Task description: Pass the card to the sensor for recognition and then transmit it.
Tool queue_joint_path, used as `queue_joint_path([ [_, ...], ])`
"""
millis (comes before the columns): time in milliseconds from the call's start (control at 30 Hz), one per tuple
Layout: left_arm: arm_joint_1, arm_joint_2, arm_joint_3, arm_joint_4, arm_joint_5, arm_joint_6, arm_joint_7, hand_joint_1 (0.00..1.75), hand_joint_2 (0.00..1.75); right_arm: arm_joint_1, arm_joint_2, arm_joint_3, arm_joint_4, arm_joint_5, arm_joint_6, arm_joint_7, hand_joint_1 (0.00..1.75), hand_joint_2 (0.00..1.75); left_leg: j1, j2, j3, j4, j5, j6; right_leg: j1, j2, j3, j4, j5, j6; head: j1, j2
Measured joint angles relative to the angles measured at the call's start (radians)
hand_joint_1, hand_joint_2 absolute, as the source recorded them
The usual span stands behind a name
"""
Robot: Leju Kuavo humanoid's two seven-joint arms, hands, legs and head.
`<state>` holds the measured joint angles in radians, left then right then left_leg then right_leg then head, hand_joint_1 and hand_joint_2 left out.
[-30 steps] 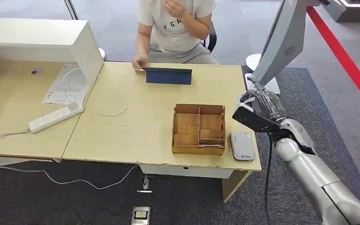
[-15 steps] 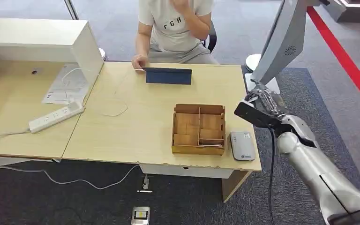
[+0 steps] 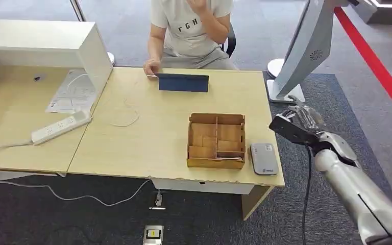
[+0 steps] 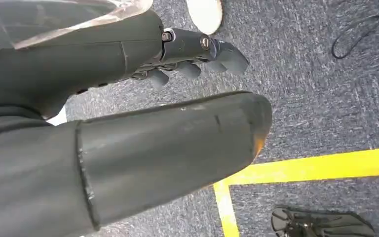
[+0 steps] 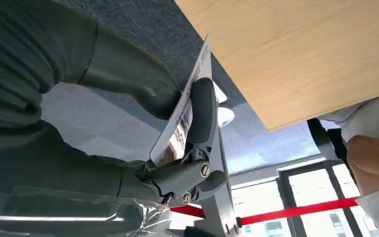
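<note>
Right hand [image 3: 300, 122] pinches the card [image 5: 181, 120] between thumb and fingers – off the worktop [image 3: 148, 138] edge, probably poised for the sensor [image 3: 264, 158] – left hand is open and empty.

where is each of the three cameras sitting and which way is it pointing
Head view: high on the robot, looking forward and down at the desk, the box, the sensor and a seated person; the right arm and right hand show beyond the desk's right edge.
Left wrist view: behind the left hand, looking down at carpet and a yellow floor line.
Right wrist view: behind the right hand, whose fingers pinch the card.
Shared: head and right wrist views both show the desk, person and right hand.
</note>
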<state>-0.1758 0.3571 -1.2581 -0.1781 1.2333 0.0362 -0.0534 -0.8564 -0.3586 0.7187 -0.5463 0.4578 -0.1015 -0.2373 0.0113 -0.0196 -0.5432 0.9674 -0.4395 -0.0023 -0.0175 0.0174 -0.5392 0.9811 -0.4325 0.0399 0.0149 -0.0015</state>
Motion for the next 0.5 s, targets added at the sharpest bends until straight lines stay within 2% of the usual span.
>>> queue_joint_path([
  [233, 0.000, -0.002, 0.000, 0.000, -0.001, 0.006, -0.003, 0.00, 0.00, 0.072, -0.031, 0.000, -0.081, 0.009, -0.008, 0.040, 1.75, 1.75, 0.000, 0.000, 0.000, 0.000, 0.000, 0.000, 0.000, 0.000, 0.000, 0.000, 0.000, 0.000, 0.000, 0.000],
  [500, 0.000, -0.003, 0.000, 0.000, -0.003, 0.009, 0.002, 0.00, 0.00, 0.193, -0.077, 0.000, -0.232, 0.019, -0.009, 0.084, 1.75, 1.75, 0.000, 0.000, 0.000, 0.000, 0.000, 0.000, 0.000, 0.000, 0.000, 0.000, 0.000, 0.000, 0.000, 0.000],
])
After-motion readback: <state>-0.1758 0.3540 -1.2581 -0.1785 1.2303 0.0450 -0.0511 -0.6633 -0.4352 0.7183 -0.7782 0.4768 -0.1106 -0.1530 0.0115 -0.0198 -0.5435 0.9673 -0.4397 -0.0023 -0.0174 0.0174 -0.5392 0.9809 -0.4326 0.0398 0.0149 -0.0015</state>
